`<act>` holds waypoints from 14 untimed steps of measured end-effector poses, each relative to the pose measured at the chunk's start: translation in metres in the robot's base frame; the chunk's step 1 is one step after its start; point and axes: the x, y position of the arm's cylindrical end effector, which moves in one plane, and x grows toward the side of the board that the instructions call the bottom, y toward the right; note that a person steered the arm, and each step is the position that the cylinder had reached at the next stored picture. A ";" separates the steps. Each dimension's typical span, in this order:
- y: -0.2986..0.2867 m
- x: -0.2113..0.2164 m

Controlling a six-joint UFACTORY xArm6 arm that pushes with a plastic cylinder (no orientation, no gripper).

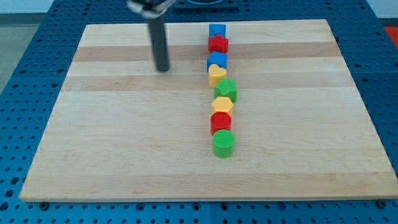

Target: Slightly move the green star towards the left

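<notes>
Straight dark grey rod, blurred silver-black mount above; my tip blunt.

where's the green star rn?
The green star sits right of the board's centre in the camera view, fifth from the top in the column of blocks, between the yellow heart above and the yellow hexagon below.

A wooden desk was seen on a blue perforated base. Toward 12 o'clock, a blue block, red block, blue block and yellow heart were lined up; toward 6 o'clock, a yellow hexagon, red cylinder and green cylinder.
</notes>
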 end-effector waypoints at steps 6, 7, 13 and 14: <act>0.240 0.137; 0.228 0.114; 0.202 0.027; 0.213 0.004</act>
